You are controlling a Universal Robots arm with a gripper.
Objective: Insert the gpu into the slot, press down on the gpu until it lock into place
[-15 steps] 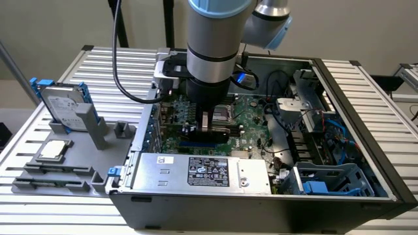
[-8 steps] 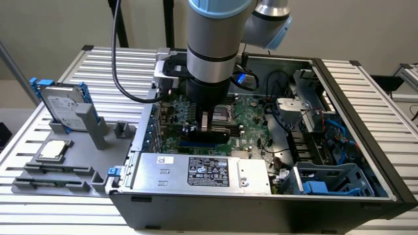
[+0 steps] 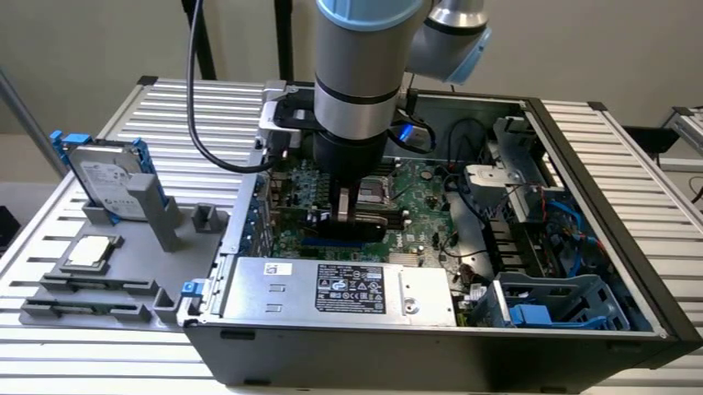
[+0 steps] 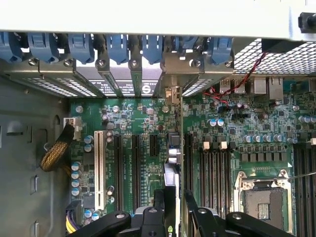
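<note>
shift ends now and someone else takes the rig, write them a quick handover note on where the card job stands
Gripper: low inside the open case, jaws closed on the card, which is held on edge over the motherboard.
Card: lined up along the blue slot.
Done: card is in the grip and at the slot.
Left: the blue strip shows beneath the card, so it seems not fully seated. Pressing it down until it locks looks not yet done.

One computer case (image 3: 439,354) is seen. Inside it, one silver power box (image 3: 263,288) and one gpu (image 3: 368,230) are counted; beside it, one hard drive (image 3: 104,177).
</note>
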